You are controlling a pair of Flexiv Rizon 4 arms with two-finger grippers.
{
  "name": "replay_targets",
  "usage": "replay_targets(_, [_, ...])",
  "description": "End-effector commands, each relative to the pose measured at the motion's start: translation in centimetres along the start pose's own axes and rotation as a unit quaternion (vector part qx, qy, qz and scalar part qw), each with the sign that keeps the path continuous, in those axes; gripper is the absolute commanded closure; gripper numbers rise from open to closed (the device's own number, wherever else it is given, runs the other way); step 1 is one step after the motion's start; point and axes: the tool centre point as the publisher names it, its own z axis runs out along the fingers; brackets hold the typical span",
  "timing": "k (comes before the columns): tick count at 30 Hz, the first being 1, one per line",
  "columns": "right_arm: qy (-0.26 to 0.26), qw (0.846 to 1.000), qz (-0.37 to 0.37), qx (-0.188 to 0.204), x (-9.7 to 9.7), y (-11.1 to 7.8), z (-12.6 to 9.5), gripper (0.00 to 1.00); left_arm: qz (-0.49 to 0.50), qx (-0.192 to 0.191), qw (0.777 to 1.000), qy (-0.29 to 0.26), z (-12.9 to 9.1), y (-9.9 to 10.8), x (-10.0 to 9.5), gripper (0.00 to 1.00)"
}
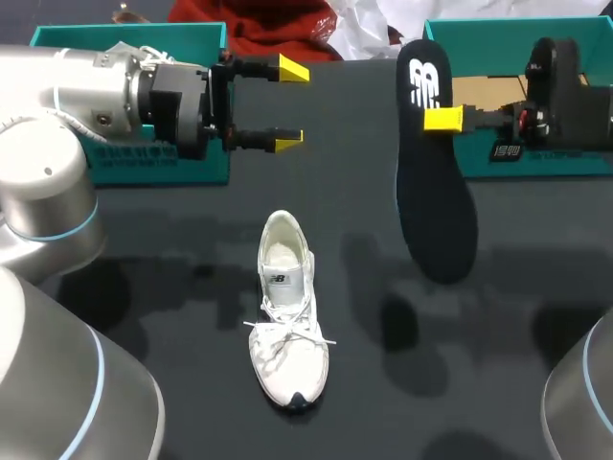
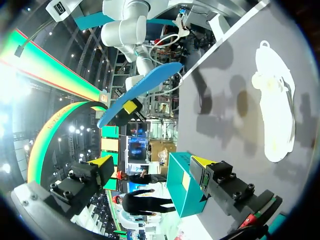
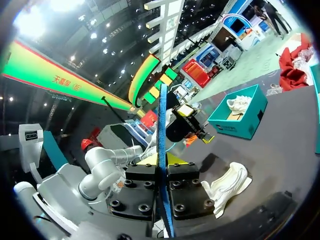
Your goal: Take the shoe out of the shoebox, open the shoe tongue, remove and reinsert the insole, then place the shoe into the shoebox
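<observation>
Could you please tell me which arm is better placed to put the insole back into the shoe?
Right. The right end effector is shut on the insole, held raised beside the white shoe, which lies on the table. The left end effector is open and empty by the teal shoebox.

Matte black counter (image 1: pixel 192 249): plain, no pattern.
Low-top lace-up fabric sneaker (image 1: pixel 287 321): white with white laces, a pale grey tongue label bearing a dark mark, and a dark navy patch at the toe.
Dark navy foam insole (image 1: pixel 436 206): near black in the head view, brighter blue along its edge in the right wrist view, with a white logo at the heel.
Left cardboard shoebox (image 1: pixel 124 36) and right cardboard shoebox (image 1: pixel 517 27): both teal.
Left claw (image 1: pixel 289 105) and right claw (image 1: pixel 439 119): black bodies, yellow tips.
Left arm (image 1: pixel 57 105) and right arm (image 1: pixel 584 402): silver-grey with light blue rings.
</observation>
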Motion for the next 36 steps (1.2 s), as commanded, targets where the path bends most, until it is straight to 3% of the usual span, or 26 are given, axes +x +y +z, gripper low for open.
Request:
replay_targets(1, [0.047,0.998,0.034,0.039,-4.7,1.2,0.6,1.00,0.001,0.000,1.000,-0.001,0.1,0.1,0.1,0.00])
replay_targets(5, [0.051,0.995,0.086,0.029,-5.8,1.9,0.8,1.00,0.001,0.000,1.000,-0.001,0.1,0.1,0.1,0.00])
replay_targets(18, [0.045,0.995,0.085,0.029,-6.0,2.1,0.8,1.00,0.001,0.000,1.000,-0.001,0.1,0.1,0.1,0.00])
replay_targets(23, [-0.011,0.984,0.176,0.018,-8.0,4.0,2.5,1.00,0.001,0.000,1.000,-0.001,0.1,0.1,0.1,0.00])
replay_targets(26, [-0.018,0.978,0.208,-0.011,-8.7,5.1,2.9,1.00,0.001,0.000,1.000,-0.001,0.1,0.1,0.1,0.00])
replay_targets(36, [-0.025,0.977,0.211,-0.006,-8.8,5.2,3.1,1.00,0.001,0.000,1.000,-0.001,0.1,0.1,0.1,0.00])
